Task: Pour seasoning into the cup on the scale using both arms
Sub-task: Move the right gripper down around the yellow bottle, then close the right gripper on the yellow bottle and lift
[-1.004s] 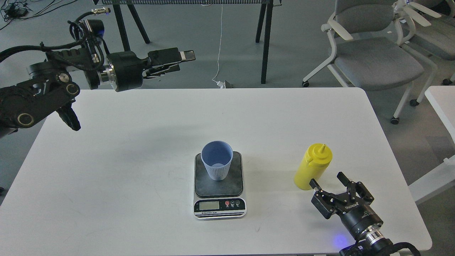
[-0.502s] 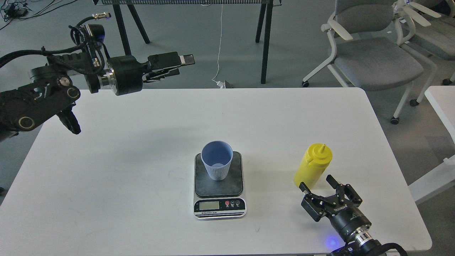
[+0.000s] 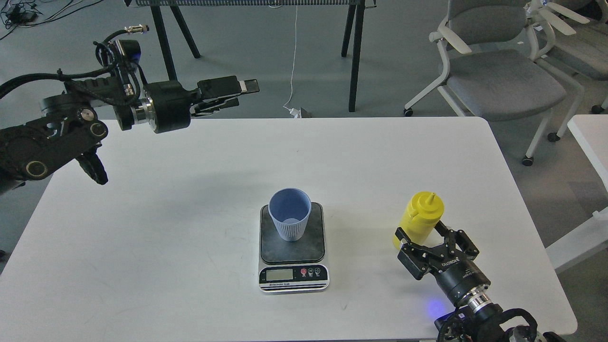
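Note:
The light-blue ribbed cup (image 3: 289,219) stands upright on the dark plate of the scale (image 3: 311,247), mid-table. The yellow seasoning bottle (image 3: 420,216) stands upright on the table to the right of the scale. My right gripper (image 3: 420,229) is open, its fingers on either side of the bottle's lower body; I see no squeeze on it. My left gripper (image 3: 240,90) is raised above the table's far left edge, pointing right, seen side-on, far from the cup; its fingers look close together and it holds nothing.
The white table (image 3: 190,190) carries only the scale, cup and bottle. Grey chairs (image 3: 498,76) stand beyond the far right corner. Black stand legs (image 3: 354,52) are behind the table. Another white surface (image 3: 591,137) is at the right edge.
My right gripper has moved forward and left, from the near right of the bottle until its open fingers flank the bottle's lower body. The left arm has barely shifted. Cup, scale and bottle have not moved.

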Robot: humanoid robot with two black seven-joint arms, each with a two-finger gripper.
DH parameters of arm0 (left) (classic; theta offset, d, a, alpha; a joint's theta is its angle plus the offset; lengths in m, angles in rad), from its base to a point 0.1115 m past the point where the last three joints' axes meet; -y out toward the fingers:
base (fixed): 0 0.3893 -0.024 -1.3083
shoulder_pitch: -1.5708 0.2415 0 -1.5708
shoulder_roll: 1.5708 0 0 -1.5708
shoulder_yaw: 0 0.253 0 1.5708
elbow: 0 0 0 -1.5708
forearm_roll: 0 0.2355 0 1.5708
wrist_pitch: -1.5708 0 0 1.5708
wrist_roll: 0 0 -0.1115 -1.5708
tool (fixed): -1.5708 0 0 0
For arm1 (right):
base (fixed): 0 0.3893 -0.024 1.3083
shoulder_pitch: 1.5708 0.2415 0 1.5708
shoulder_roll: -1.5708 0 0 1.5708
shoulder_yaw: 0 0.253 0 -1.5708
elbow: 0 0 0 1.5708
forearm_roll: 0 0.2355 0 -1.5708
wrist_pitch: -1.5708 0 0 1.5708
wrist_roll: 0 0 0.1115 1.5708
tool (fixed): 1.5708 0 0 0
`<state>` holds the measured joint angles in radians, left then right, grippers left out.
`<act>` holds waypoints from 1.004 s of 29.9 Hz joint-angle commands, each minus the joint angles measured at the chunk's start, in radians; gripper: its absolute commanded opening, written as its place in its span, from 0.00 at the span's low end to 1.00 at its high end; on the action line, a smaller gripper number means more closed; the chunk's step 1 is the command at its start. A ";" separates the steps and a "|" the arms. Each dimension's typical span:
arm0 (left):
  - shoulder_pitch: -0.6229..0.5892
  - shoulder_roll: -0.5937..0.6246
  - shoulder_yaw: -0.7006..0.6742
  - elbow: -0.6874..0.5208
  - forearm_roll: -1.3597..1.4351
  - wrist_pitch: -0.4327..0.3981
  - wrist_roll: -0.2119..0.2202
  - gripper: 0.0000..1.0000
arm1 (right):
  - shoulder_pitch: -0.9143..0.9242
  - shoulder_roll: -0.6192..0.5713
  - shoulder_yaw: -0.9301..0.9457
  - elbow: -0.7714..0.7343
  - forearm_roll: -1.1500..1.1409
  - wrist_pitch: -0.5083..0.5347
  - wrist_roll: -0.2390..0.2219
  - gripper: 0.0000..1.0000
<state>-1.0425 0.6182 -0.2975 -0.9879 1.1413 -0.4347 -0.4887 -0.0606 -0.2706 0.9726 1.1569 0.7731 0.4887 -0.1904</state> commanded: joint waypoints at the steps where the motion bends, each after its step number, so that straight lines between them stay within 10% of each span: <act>1: 0.009 -0.002 0.000 0.000 0.000 0.001 0.000 0.97 | 0.024 0.005 0.002 -0.023 0.000 0.000 0.000 1.00; 16: 0.044 -0.003 0.000 -0.001 -0.002 0.028 0.000 0.97 | 0.084 0.027 0.008 -0.066 0.000 0.000 0.003 0.87; 23: 0.061 -0.003 -0.002 -0.003 -0.002 0.030 0.000 0.97 | 0.097 0.034 0.009 -0.071 -0.012 0.000 0.020 0.16; 30: 0.065 -0.002 -0.002 -0.005 -0.002 0.030 0.000 0.97 | 0.111 0.033 0.009 -0.069 -0.051 0.000 0.035 0.02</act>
<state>-0.9776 0.6151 -0.2993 -0.9910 1.1397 -0.4048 -0.4887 0.0468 -0.2363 0.9817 1.0857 0.7283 0.4887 -0.1583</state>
